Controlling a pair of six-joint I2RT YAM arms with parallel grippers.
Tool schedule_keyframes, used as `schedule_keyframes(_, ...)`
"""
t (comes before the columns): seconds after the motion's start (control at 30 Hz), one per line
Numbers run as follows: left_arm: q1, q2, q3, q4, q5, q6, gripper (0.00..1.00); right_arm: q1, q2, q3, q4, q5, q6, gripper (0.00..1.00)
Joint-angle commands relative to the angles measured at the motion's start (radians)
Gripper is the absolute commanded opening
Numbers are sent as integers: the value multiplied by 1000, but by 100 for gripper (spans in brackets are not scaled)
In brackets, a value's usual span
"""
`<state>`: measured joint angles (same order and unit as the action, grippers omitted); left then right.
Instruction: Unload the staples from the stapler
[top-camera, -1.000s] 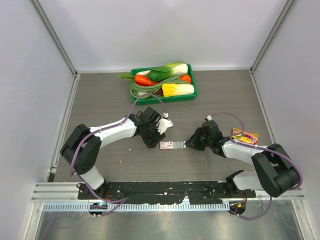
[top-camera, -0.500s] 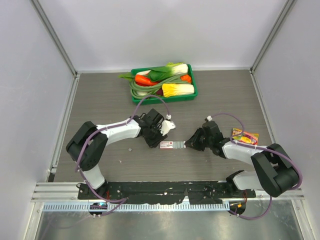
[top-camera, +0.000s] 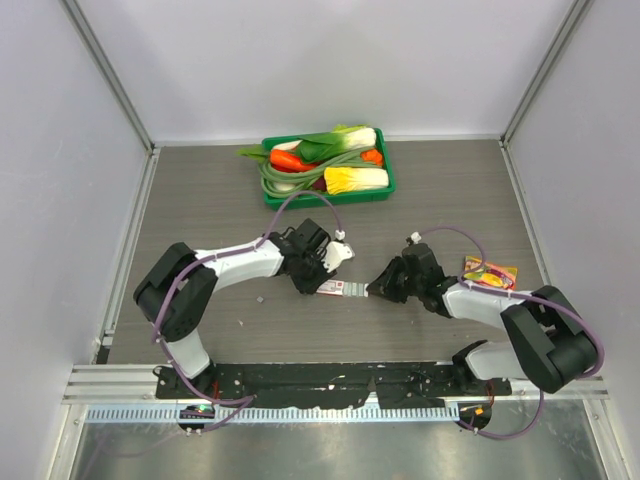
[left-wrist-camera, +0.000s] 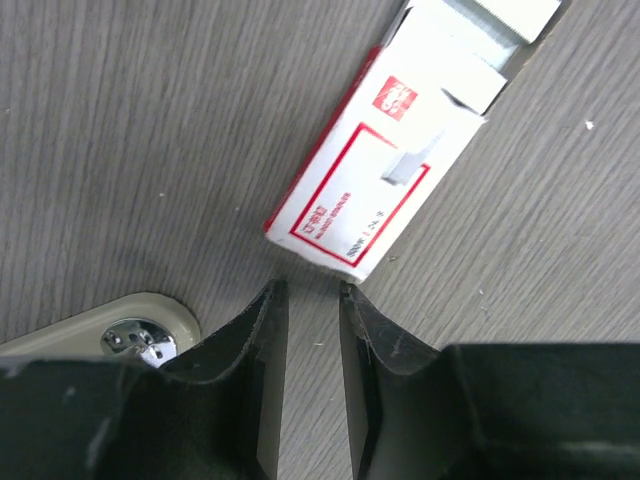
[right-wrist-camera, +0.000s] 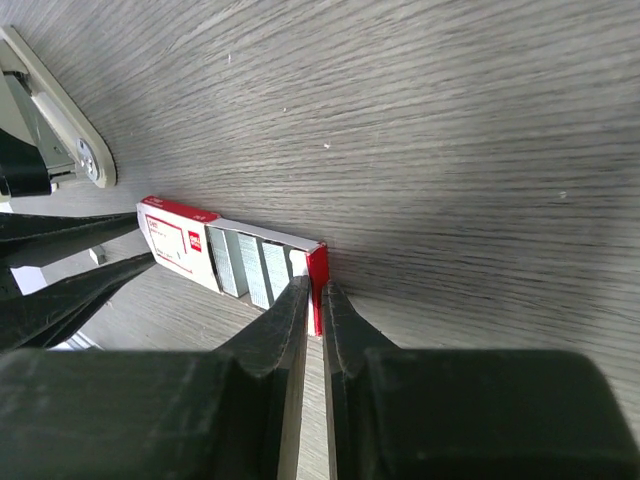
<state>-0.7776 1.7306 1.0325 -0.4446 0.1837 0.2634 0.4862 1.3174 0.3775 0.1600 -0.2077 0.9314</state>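
The right gripper (right-wrist-camera: 318, 290) was pressed together on the thin red end flap (right-wrist-camera: 318, 268) of a small tray. The tray was partly pulled out of a red-and-white box (left-wrist-camera: 375, 180), and grey staple blocks (right-wrist-camera: 250, 268) were seen lying in it, just past the fingertips.

The left gripper (left-wrist-camera: 310, 296) was held only a little apart, with a narrow gap and nothing in it. Its tips were set right at the other end of the box.

The stapler (left-wrist-camera: 110, 325) was seen just beside the left gripper, as a beige rounded end with a shiny metal spot. The rest of it was hidden, so it could not be told if any of the staples were inside. A small loose block of them could be made out on the table.

The step looked like closing the box. To do it well, the flap should be kept pinched and pushed straight toward the left gripper, low along the table (right-wrist-camera: 450, 150), so nothing is spilled. The box should be blocked by the left tips.

Well beyond both grippers a green basket (top-camera: 385, 187) of vegetables was seen.
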Motion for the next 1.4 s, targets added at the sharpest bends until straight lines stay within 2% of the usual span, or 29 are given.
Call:
schedule_keyframes(0.0, -20, -8, 26, 11, 42, -20, 30, 32, 22, 24, 19, 13, 9, 15)
schedule_keyframes(0.4, -22, -2, 21, 14, 56, -1, 32, 75, 100, 73, 72, 16, 27, 15)
schedule_keyframes(0.67, -25, -5, 18, 18, 43, 5, 32, 146, 177, 127, 93, 17, 23, 15)
schedule_keyframes(1.07, -32, -14, 11, 20, 30, 13, 33, 186, 256, 166, 141, -30, 21, 16)
schedule_keyframes(1.17, -35, -14, 9, 20, 26, 14, 33, 192, 266, 170, 144, -33, 23, 19)
schedule_keyframes(1.27, -37, -17, 6, 18, 20, 16, 33, 192, 247, 161, 128, -29, 20, 32)
schedule_keyframes(1.37, -37, -19, 0, 20, 8, 20, 33, 189, 226, 149, 107, -24, 9, 40)
